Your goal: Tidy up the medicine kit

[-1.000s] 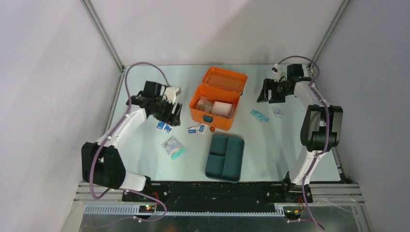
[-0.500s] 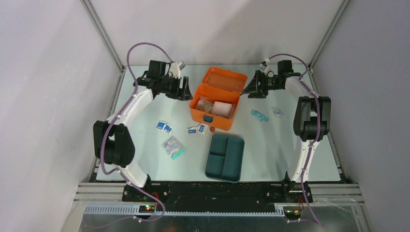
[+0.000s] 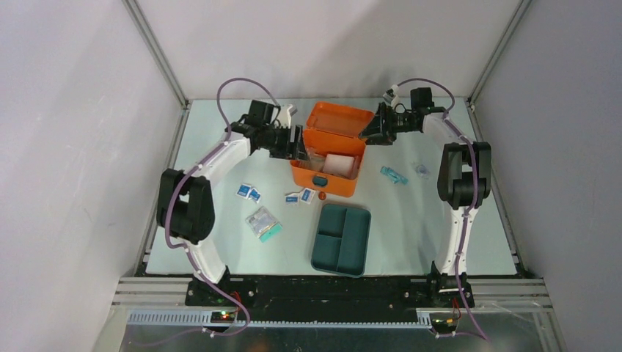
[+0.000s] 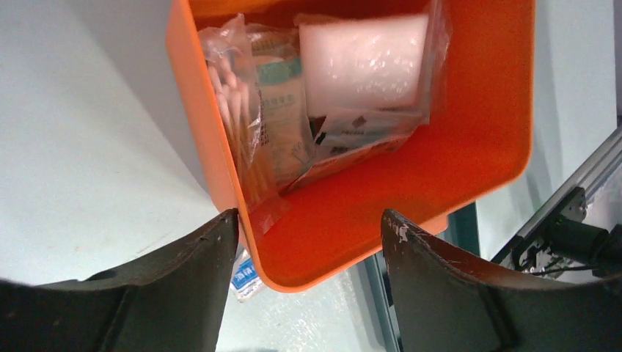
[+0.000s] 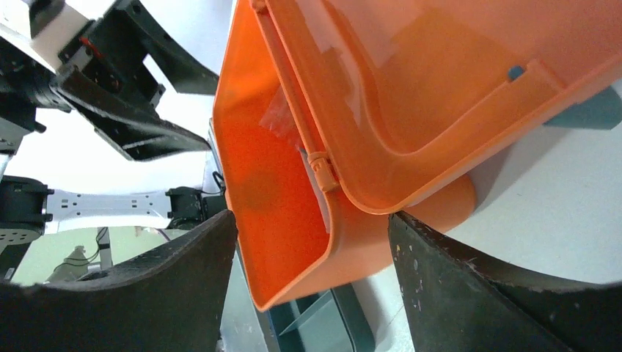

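Observation:
The medicine kit (image 3: 339,183) is an orange box with its lid (image 3: 339,119) open, standing mid-table. Inside it lie a white padded packet (image 4: 363,62) and bagged supplies (image 4: 257,95). My left gripper (image 3: 297,143) is open at the box's left side. In the left wrist view its jaws (image 4: 309,216) straddle the box's near corner wall (image 4: 220,147), the left finger against the outside. My right gripper (image 3: 369,130) is open at the box's right rear. In the right wrist view it (image 5: 314,216) spans the box corner (image 5: 279,198) and the lid edge (image 5: 411,139).
A dark teal compartment tray (image 3: 341,238) lies in front of the box. Small blue-white packets (image 3: 249,192) (image 3: 301,196) and a clear bag (image 3: 262,224) lie left of it. Two more packets (image 3: 394,174) (image 3: 421,170) lie to the right.
Both arms have swung inward toward the box. The open grippers now sit against the box's left and right sides.

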Tool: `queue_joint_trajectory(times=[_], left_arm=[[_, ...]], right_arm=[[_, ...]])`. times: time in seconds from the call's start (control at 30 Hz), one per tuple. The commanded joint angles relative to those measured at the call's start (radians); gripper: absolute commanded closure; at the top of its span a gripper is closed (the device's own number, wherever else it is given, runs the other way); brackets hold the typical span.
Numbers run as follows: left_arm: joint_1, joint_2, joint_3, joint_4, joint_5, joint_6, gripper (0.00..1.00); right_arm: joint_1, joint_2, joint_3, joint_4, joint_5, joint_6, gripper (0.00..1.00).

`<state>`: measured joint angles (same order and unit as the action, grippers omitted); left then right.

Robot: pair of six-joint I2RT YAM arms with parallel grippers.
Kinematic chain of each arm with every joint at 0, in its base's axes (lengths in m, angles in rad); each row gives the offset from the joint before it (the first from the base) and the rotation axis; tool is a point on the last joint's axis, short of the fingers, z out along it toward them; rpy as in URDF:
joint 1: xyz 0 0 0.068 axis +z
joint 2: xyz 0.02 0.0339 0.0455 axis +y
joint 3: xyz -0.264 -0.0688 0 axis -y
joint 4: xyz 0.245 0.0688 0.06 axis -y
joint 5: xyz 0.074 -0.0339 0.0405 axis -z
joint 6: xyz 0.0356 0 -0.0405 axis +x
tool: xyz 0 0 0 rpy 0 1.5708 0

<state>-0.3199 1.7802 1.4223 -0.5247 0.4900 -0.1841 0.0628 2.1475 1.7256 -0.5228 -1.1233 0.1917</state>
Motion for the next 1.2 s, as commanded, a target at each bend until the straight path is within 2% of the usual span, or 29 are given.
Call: queue_joint_trajectory(times=[0.0, 0.2, 0.33, 0.43, 0.6, 0.67, 0.77, 0.93, 1.03, 1.17], left_arm=[[-0.057, -0.047, -0.049, 0.031, 0.033, -0.016, 0.26], [-0.11, -0.104, -0.123, 0.042, 0.018, -0.007, 0.25], [-0.114, -0.14, -0.149, 0.046, -0.045, 0.016, 0.25], [-0.107, -0.177, -0.168, 0.046, -0.099, 0.04, 0.25], [-0.089, -0.262, -0.207, 0.046, -0.122, 0.078, 0.24], [-0.074, -0.303, -0.23, 0.045, -0.133, 0.093, 0.23], [-0.036, -0.368, -0.266, 0.04, -0.141, 0.108, 0.23], [0.056, -0.432, -0.304, 0.031, -0.137, 0.083, 0.21], [0.098, -0.449, -0.318, 0.032, -0.125, 0.07, 0.21], [0.144, -0.463, -0.318, 0.032, -0.119, 0.046, 0.22]], right_arm=[[0.005, 0.025, 0.075, 0.004, 0.0, 0.004, 0.21], [0.004, 0.022, 0.068, -0.028, 0.023, -0.023, 0.21], [-0.017, -0.03, 0.035, -0.05, 0.069, -0.052, 0.21], [-0.05, -0.133, -0.016, -0.059, 0.164, -0.073, 0.21], [-0.083, -0.344, -0.104, -0.111, 0.461, -0.173, 0.21], [-0.081, -0.478, -0.165, -0.1, 0.51, -0.187, 0.2], [-0.066, -0.594, -0.279, -0.105, 0.519, -0.189, 0.2], [0.09, -0.746, -0.46, -0.217, 0.539, -0.257, 0.24], [0.204, -0.828, -0.587, -0.161, 0.62, -0.241, 0.24], [0.319, -0.793, -0.68, -0.091, 0.669, -0.179, 0.23]])
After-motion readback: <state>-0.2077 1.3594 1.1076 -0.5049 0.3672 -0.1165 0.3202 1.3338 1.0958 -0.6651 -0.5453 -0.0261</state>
